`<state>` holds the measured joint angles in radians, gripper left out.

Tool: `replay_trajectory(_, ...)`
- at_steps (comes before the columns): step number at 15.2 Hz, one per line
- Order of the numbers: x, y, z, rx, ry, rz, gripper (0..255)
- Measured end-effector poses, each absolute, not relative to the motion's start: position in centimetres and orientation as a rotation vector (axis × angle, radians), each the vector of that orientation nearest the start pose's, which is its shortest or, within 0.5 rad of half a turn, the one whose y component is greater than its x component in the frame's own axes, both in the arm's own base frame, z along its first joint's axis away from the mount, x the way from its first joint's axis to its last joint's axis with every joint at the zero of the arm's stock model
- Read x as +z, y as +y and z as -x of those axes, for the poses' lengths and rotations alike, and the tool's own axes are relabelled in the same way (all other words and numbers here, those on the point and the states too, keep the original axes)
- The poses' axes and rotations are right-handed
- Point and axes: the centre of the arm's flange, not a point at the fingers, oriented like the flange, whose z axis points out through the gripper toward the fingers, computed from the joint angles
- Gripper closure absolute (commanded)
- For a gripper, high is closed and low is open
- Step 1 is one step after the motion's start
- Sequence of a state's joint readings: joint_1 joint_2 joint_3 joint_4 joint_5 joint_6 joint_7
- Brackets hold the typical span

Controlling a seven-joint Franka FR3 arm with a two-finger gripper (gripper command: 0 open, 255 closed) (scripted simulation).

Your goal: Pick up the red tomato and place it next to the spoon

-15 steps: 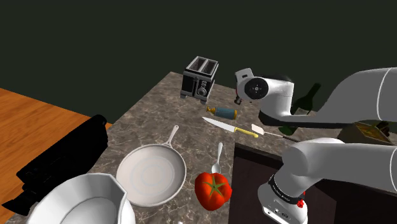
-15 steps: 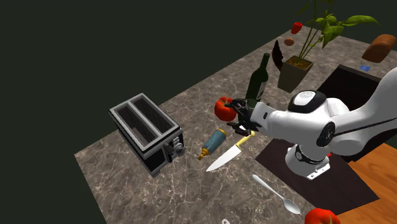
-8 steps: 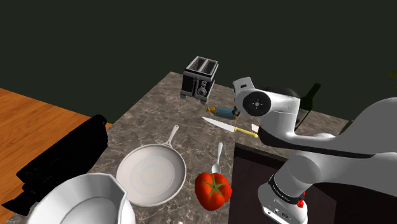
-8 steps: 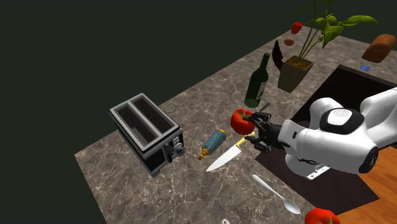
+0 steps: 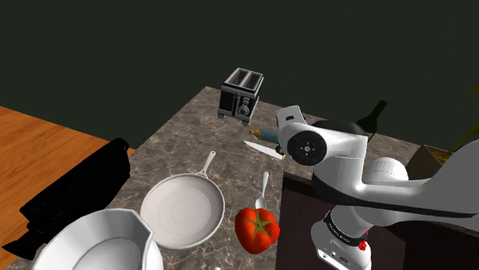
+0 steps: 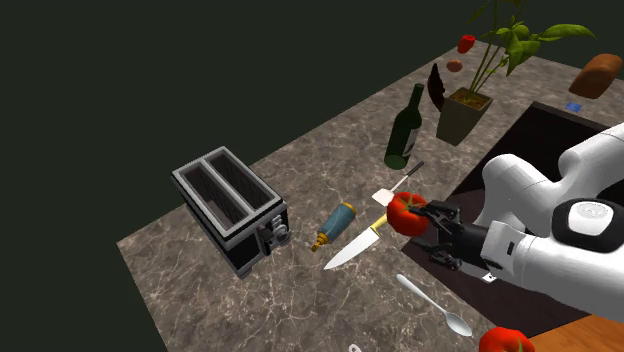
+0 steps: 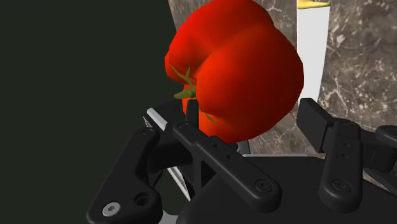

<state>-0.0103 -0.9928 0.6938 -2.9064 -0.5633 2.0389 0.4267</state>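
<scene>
My gripper (image 6: 428, 222) is shut on a red tomato (image 6: 405, 213) and holds it in the air above the yellow handle of a knife (image 6: 352, 246). In the wrist view the tomato (image 7: 236, 69) sits clasped between the two black fingers (image 7: 215, 158), with the knife blade (image 7: 312, 57) on the marble below. The spoon (image 6: 432, 303) lies on the counter a short way from the gripper, toward the second exterior view's bottom. In the shoulder view the spoon (image 5: 263, 188) lies beside the white pan (image 5: 183, 207).
A second, larger red tomato (image 5: 257, 228) rests just past the spoon's bowl. A toaster (image 6: 230, 208), a blue bottle (image 6: 335, 225), a wine bottle (image 6: 403, 130), a spatula (image 6: 395, 190) and a potted plant (image 6: 480, 70) stand around the marble counter (image 6: 290, 290). A white pot (image 5: 100, 245) sits near the pan.
The gripper has carried the tomato away from the wine bottle, over the knife handle and closer to the spoon. The arm has folded back toward its stand.
</scene>
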Motion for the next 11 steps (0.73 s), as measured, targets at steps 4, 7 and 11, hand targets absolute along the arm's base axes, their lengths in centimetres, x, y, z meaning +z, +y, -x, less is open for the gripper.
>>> replay_trajectory(4, 38.6, 12.7, -25.4, 0.427, 0.283, -2.087, 255)
replay_trajectory(7, 37.0, 12.7, -25.3, 0.427, 0.282, -2.087, 255)
replay_trajectory(11, 35.1, 12.6, -25.4, 0.427, 0.282, -2.087, 255)
